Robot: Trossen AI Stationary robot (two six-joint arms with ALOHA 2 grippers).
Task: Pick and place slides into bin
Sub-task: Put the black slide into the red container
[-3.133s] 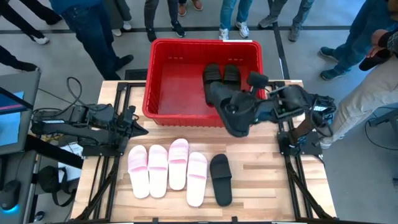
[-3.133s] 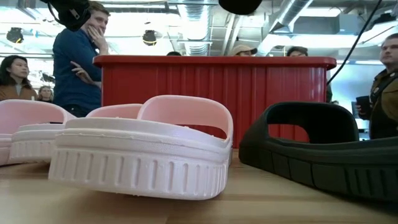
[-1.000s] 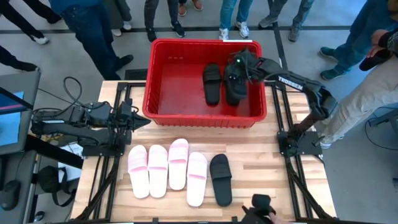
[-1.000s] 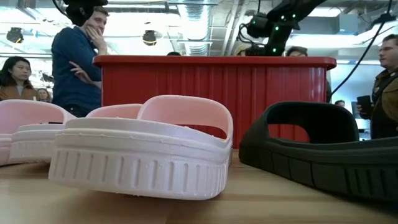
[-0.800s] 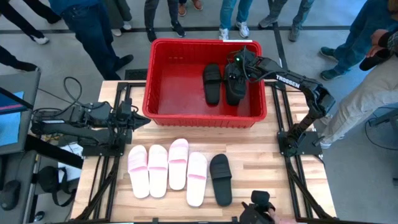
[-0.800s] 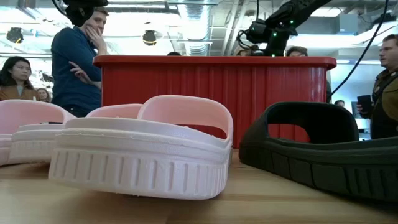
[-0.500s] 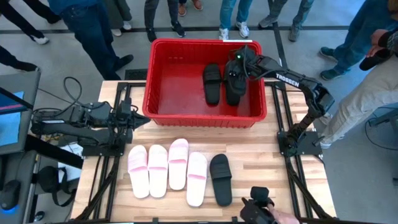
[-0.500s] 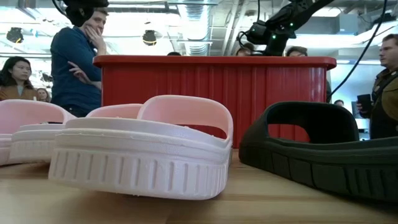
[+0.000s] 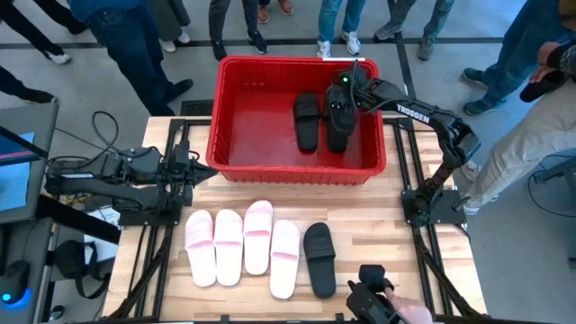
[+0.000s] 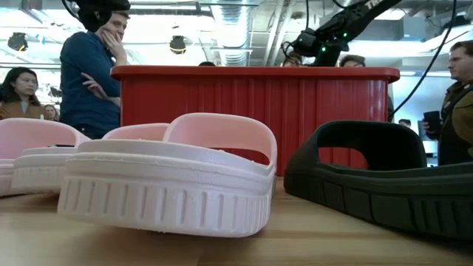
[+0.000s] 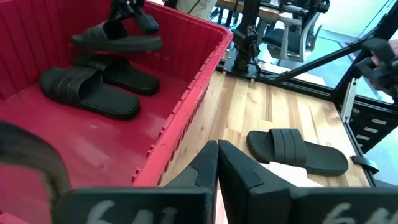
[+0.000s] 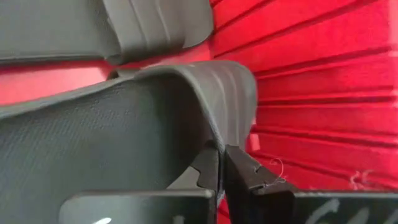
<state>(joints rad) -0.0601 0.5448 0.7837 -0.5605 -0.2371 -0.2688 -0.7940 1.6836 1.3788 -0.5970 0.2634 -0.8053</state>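
Black slide (image 9: pixel 338 126) hangs over the right side of the red bin (image 9: pixel 236 117), upper centre of the high view, pinched by its strap in the right gripper (image 9: pixel 344 87). Right wrist view shows the fingers clenched tight on the strap edge (image 12: pixel 233 99), sole hanging below. Left wrist view shows it held clear above two more black slides (image 11: pixel 93 93) already lying on the bin floor.

Left gripper (image 9: pixel 202 177) waits at the left edge of the surface, fingers pressed together, grasping nothing.

Still on the surface, lower centre of the high view: four pink slides (image 9: pixel 243 238) in a row w/ one black slide (image 9: pixel 319 259) just beside them on the right. A person's hand w/ a dark device (image 9: pixel 373 301) shows at the bottom edge.

Risks, as I judge them:
- Grip is on a thin strap edge only, so the slide could swing or slip out early.
- Release close to the right wall could leave it propped on the rim or leaning.
- Landing on top of the slide below it, stacking crooked and eating room for the five still out.
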